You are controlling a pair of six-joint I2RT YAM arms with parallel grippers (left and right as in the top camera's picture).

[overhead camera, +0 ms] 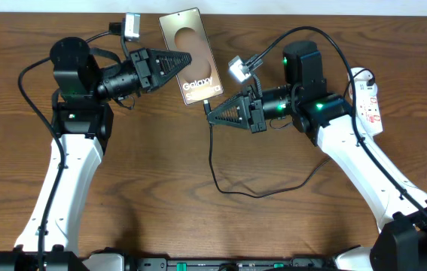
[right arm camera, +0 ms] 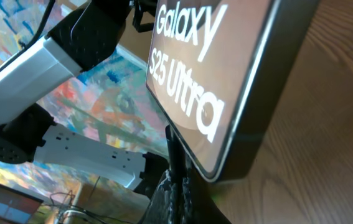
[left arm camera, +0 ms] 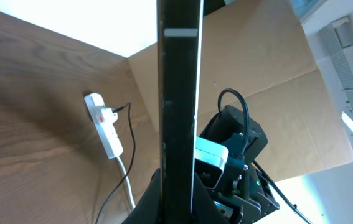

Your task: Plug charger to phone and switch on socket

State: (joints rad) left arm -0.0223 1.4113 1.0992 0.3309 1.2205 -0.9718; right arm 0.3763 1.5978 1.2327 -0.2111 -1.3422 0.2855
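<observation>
Near the far edge of the surface (overhead camera: 145, 196), the left tool (overhead camera: 181, 62) clamps the phone (overhead camera: 187, 34); the right tool (overhead camera: 210, 113), closed on the charger (overhead camera: 211, 150) plug, should approach the port squarely.

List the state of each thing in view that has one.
Bronze-screened flat smartphone, clamped in the shut left end effector, screen showing text.
Thin black charger cable, plug end pinched by the shut right end effector at the phone's bottom edge; seating unclear.
Narrow white power strip, lying flat, switch position unreadable.
</observation>
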